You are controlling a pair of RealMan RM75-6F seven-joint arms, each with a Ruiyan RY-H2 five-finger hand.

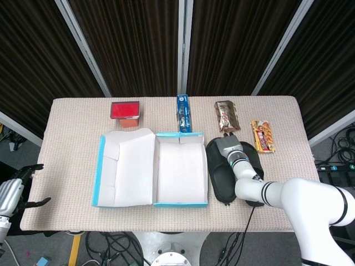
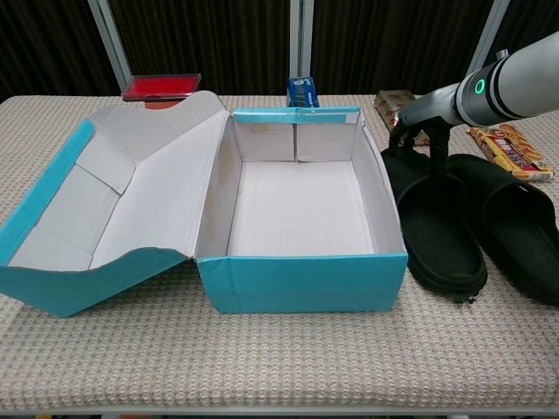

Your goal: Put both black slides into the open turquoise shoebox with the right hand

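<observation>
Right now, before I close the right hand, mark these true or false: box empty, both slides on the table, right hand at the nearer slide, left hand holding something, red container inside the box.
1. The shoebox is empty. True.
2. Both slides lie on the table, right of the box. True: near slide, far slide.
3. The right hand is at the near slide's far end. True.
4. The left hand holds something. False: it is open and holds nothing.
5. The red container is inside the box. False: it stands behind the lid.

turquoise shoebox (image 2: 301, 281) with white inside, two black slides (image 2: 441, 223), beige woven tablecloth (image 1: 72, 119), red box (image 1: 124, 110), blue packet (image 1: 183, 112), orange-yellow snack bar (image 1: 263, 136)
</observation>
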